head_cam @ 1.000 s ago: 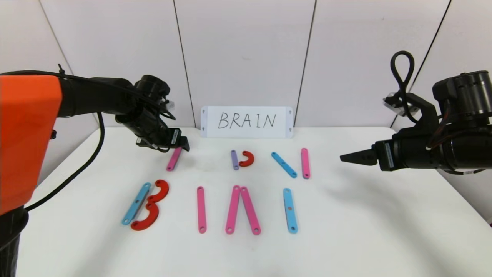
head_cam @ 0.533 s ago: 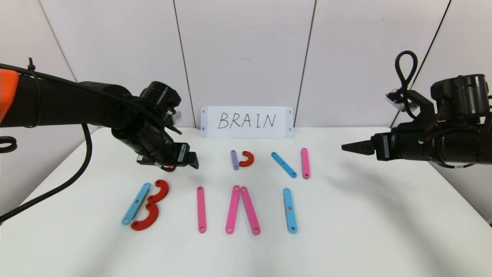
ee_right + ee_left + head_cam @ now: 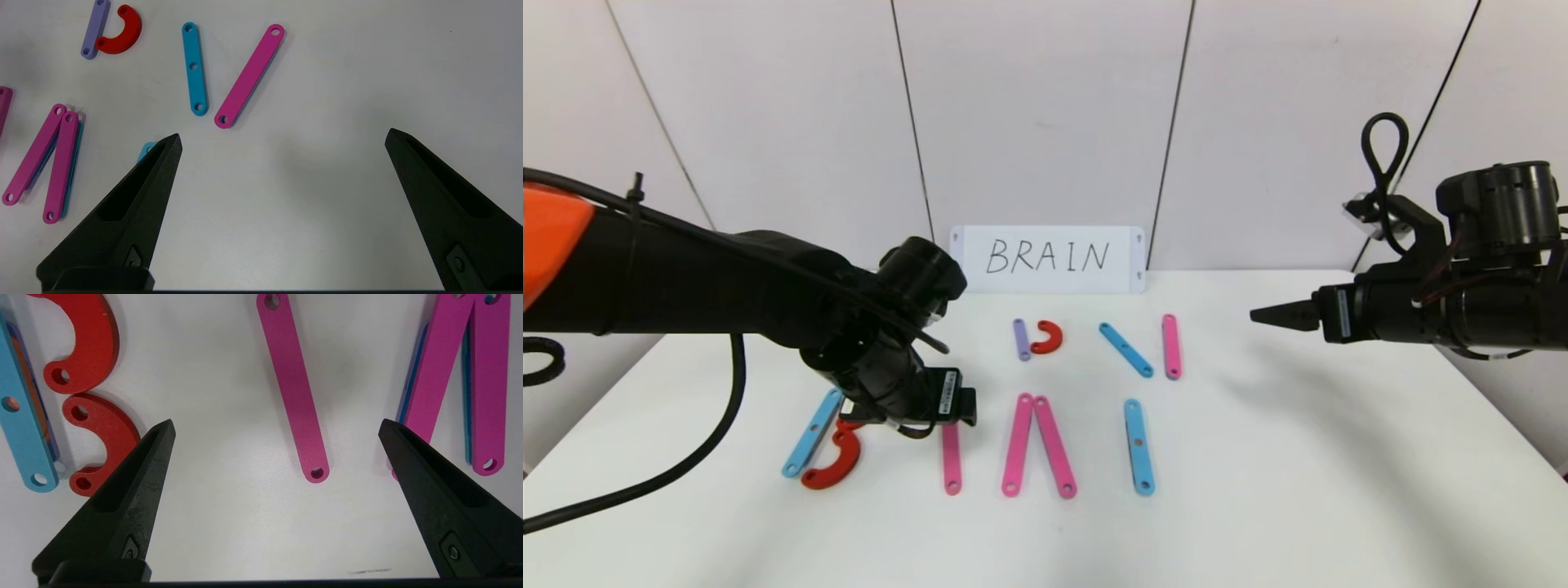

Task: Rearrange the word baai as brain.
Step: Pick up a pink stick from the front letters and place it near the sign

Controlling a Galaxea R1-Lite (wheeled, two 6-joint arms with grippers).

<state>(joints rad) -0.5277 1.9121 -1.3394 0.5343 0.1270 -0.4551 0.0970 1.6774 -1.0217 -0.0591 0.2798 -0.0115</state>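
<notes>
The front row of flat letters holds a blue bar [image 3: 811, 433] with red curves [image 3: 833, 467], a single pink bar [image 3: 951, 464], two pink bars [image 3: 1037, 445] leaning into a peak, and a blue bar [image 3: 1138, 445]. My left gripper [image 3: 965, 406] hangs open low over the far end of the single pink bar [image 3: 292, 388]. That bar's holed end lies between the left gripper's [image 3: 276, 426] spread fingers, untouched. The left arm hides the upper red curve in the head view. My right gripper [image 3: 1262, 314] hovers open at the right [image 3: 282, 139], over bare table.
Behind the row lie a short purple bar [image 3: 1020, 339] with a red curve [image 3: 1048, 337], a slanted blue bar [image 3: 1125, 349] and a pink bar [image 3: 1171, 346]. A white card reading BRAIN [image 3: 1047, 258] leans on the back wall.
My left arm has swung from the back left toward the front and right, down over the single pink bar. It now covers a loose pink bar and the upper red curve. The right arm barely moved.
</notes>
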